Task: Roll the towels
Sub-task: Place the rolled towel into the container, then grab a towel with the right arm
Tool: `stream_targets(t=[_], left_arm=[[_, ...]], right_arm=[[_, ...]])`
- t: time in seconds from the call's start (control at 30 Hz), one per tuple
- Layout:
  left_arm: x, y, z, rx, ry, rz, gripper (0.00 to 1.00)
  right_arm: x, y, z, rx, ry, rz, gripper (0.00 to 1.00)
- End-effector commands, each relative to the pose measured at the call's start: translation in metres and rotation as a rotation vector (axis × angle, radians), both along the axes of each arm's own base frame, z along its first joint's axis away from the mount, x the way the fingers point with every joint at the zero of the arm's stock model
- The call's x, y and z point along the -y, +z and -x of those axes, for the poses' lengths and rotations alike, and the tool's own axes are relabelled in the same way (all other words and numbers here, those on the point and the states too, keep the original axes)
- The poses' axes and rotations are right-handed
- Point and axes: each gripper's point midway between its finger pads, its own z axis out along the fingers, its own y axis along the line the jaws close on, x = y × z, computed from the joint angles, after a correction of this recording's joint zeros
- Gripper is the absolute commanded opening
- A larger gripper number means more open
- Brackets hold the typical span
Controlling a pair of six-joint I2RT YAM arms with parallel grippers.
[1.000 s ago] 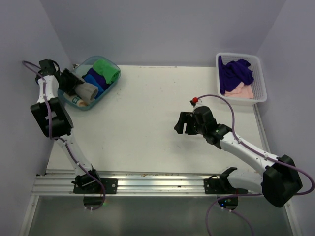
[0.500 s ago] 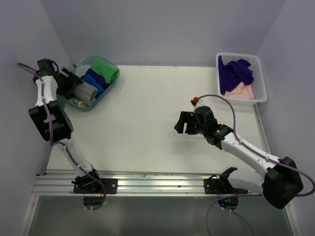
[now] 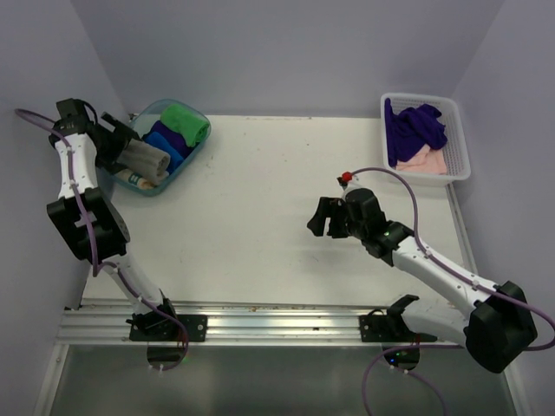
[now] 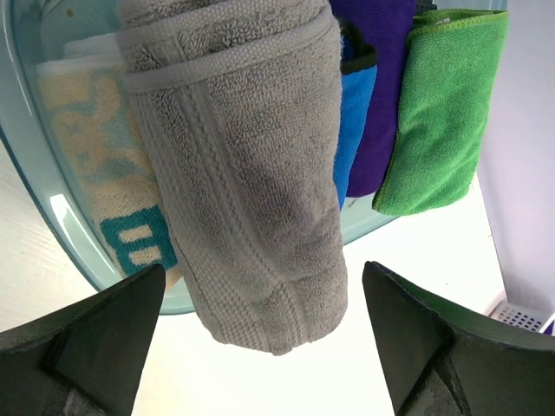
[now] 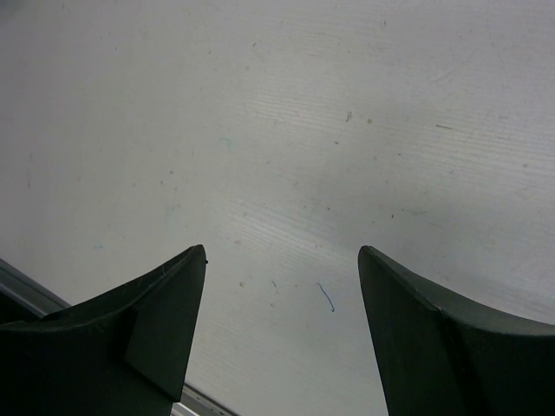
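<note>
A rolled grey towel (image 3: 144, 159) lies in the teal bin (image 3: 192, 157) at the back left, on top of a beige and teal striped cloth (image 4: 82, 139). In the left wrist view the grey roll (image 4: 234, 173) overhangs the bin's rim. My left gripper (image 3: 119, 147) is open, with its fingers wide on either side of the roll's end and not touching it (image 4: 262, 270). A dark purple towel (image 3: 414, 130) and a pale pink towel (image 3: 428, 161) lie loose in the white basket (image 3: 460, 169) at the back right. My right gripper (image 3: 323, 218) is open and empty above bare table (image 5: 283, 253).
The teal bin also holds rolled green (image 3: 187, 122), purple (image 3: 170, 137) and blue (image 3: 161, 145) cloths. Purple walls stand close on the left, back and right. A metal rail (image 3: 277, 325) runs along the table's near edge.
My left gripper has risen a little over the grey roll, which stays in the bin. The right arm has hardly moved.
</note>
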Motion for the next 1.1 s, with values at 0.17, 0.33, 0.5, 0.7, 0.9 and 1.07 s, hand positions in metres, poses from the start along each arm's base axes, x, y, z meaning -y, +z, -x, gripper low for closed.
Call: stream_targets(t=[0.17, 0.33, 0.5, 0.7, 0.9, 1.07], left_arm=[[-0.003, 0.063, 0.01, 0.14, -0.032, -0.12, 1.0], [0.004, 0.075, -0.015, 0.244, -0.072, -0.139, 0.97], [0.023, 0.052, -0.053, 0.281, -0.143, -0.121, 0.94], [0.038, 0.004, -0.062, 0.159, -0.182, -0.11, 0.92], [0.032, 0.042, -0.055, 0.211, -0.157, -0.181, 0.92], [0.036, 0.086, -0.048, 0.27, -0.171, -0.233, 0.94]], right_arm=[[-0.004, 0.013, -0.001, 0.049, 0.013, -0.043, 0.75], [-0.004, 0.012, -0.001, 0.048, 0.015, -0.046, 0.75], [-0.004, 0.01, 0.0, 0.04, 0.013, -0.046, 0.75], [0.001, 0.011, 0.001, 0.042, -0.004, -0.032, 0.75], [0.007, 0.018, -0.003, 0.064, -0.024, 0.001, 0.75], [0.025, 0.04, -0.026, 0.135, -0.111, 0.103, 0.76]])
